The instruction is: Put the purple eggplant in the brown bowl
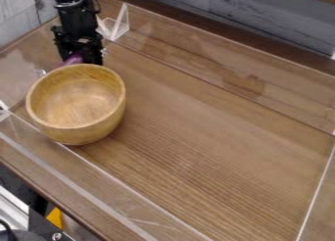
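Brown bowl (76,106) sits near the claw (78,55), which is apparently pinching the purple eggplant (74,60).

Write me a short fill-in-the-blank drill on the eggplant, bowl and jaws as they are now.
1. The bowl is ____ in colour.
2. The eggplant shows ____ in colour.
3. The jaws are at the ____, not the bowl.
4. The bowl's inside holds ____.

Missing words: brown; purple; eggplant; nothing
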### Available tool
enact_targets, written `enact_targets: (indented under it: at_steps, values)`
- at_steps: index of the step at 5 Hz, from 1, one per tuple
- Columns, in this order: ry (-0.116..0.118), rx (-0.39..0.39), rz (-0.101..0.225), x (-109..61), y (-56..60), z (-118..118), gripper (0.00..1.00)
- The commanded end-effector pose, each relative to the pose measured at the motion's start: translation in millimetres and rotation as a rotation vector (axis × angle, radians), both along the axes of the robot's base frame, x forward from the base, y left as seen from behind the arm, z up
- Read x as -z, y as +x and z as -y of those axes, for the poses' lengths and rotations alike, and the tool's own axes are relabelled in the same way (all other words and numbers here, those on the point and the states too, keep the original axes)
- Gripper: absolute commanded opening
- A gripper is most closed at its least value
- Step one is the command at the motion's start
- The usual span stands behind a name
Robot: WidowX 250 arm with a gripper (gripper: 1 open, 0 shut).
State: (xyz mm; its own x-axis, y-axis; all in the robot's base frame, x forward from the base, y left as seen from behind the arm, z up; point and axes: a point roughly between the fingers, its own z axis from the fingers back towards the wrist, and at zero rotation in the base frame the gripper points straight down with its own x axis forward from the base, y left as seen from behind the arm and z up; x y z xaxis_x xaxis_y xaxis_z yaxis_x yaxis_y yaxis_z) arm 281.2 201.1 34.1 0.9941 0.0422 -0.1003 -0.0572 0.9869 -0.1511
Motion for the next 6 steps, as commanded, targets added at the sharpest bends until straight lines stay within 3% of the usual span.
enact_targets:
  at_steps: [1,6]
  values:
    - [0.075,-0.011,0.1,-45.0,5.2,-8.8,0.0]
    - [0.055,-0.018,0.088,-50.1,0.6,-6.5,0.0]
